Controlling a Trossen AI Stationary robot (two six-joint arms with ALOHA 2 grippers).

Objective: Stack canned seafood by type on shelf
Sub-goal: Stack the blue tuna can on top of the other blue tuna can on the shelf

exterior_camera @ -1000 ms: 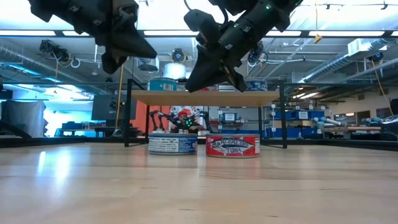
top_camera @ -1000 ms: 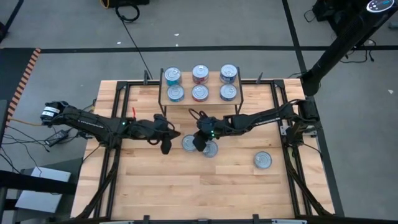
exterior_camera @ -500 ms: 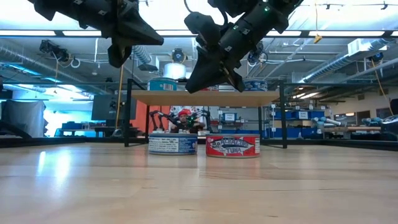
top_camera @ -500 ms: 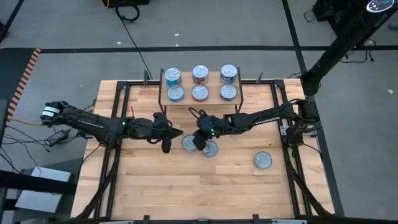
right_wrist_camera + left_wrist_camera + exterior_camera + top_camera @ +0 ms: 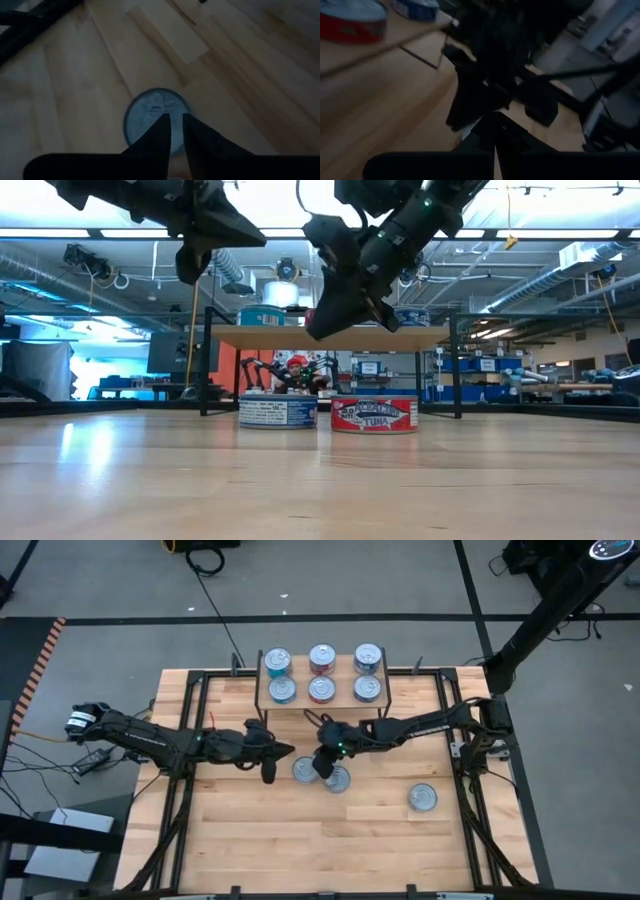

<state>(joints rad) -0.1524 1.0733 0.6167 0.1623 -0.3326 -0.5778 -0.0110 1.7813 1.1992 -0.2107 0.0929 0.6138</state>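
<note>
**High view: both arms met above two loose tins in front of the shelf**

Both arms reached inward from the table's sides and hung clear of the tabletop. The left gripper pointed mostly sideways beside the blue-labelled tin, held nothing, and its fingers were pressed together. The right gripper hovered over the gap between that tin and the red-labelled tin; the two tins sat just beside each other. A third loose tin lay well apart toward the right side. The shelf stood at the far edge with six tins in two rows of three on its plank.

The low view gave what the overhead could not: height. The left gripper and the right gripper both hung above the level of the shelf's plank, well over the two tins on the table. It also showed the side labels, blue and white on one tin, red with "TUNA" on the other, both sitting below the plank.

The right wrist view looked straight down on a silver tin top and showed its fingers with a narrow slit between them, gripping nothing. The left wrist view showed its own fingers closed together, the other arm dark beyond them, and a red tin next to a blue one.
</note>
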